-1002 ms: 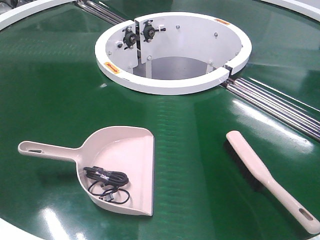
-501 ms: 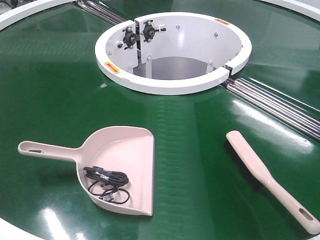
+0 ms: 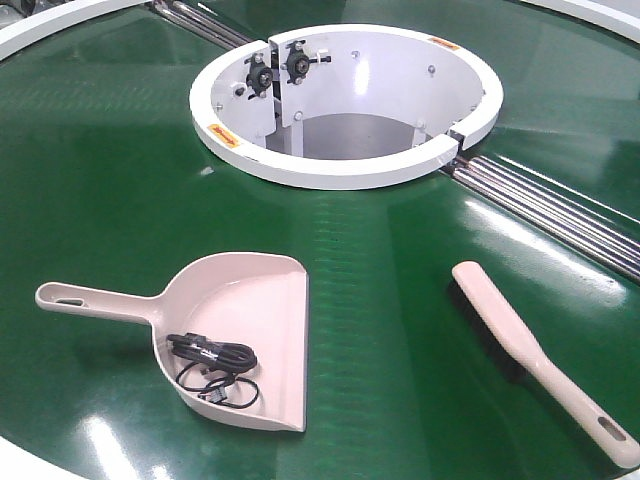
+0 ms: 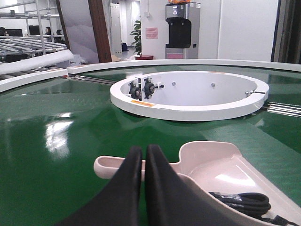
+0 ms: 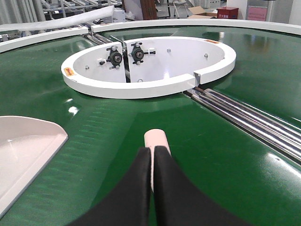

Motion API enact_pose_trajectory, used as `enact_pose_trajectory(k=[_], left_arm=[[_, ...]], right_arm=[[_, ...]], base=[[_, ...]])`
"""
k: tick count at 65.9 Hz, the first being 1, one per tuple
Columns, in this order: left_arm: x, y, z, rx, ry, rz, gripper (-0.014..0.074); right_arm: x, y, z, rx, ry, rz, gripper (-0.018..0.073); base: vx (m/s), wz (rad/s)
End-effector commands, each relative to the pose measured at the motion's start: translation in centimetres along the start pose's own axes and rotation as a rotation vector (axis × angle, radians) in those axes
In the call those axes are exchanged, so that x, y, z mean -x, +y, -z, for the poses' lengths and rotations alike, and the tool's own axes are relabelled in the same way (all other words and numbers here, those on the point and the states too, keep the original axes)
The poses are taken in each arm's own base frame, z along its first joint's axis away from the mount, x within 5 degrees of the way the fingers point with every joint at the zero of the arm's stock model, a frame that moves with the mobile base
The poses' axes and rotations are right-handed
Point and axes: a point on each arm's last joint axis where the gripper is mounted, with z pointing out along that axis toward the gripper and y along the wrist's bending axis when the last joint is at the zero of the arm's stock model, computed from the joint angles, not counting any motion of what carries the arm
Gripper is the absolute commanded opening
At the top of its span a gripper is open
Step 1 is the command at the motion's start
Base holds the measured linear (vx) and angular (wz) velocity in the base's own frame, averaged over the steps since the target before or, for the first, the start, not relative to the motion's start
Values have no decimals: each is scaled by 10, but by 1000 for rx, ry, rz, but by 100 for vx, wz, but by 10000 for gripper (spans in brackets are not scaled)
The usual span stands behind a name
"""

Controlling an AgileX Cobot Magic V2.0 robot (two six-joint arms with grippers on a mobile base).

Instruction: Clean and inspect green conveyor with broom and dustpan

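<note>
Both tools lie loose on the green conveyor [image 3: 100, 180]: the dustpan [image 3: 250, 330] to the left with a coil of black cable [image 3: 212, 365] already in it, the broom [image 3: 530, 355] well apart to the right. The left gripper [image 4: 144, 157] hangs above and on the near side of the pan's handle, jaws pressed together and empty; the right gripper [image 5: 152, 162] sits likewise over the brush, jaws closed on nothing. I'd say each must open before dropping squarely onto its handle. There's plenty of bare belt between the tools; the white hub [image 3: 345, 170] and metal rollers [image 3: 560, 210] lie beyond.
</note>
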Motion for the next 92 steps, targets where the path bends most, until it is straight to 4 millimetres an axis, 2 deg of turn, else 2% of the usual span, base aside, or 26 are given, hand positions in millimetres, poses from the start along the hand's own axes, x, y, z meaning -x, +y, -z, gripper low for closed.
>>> enact_pose_trajectory(k=[1,72,82,92], left_arm=[[-3,0,0,3,-56,9,-8],[-3,0,0,5,-58,12,-7],[-3,0,0,5,-58,12,-7],[-3,0,0,5,-58,12,-7]], right_arm=[[15,0,1,-6,-84,4,-10],[15,0,1,-6,-84,7,-10],[11,-3,-1,-34,-78,69,-10],[10,-7,-1,-116,-75,38,-10]], base=[[0,0],[0,0],[0,0],[0,0]])
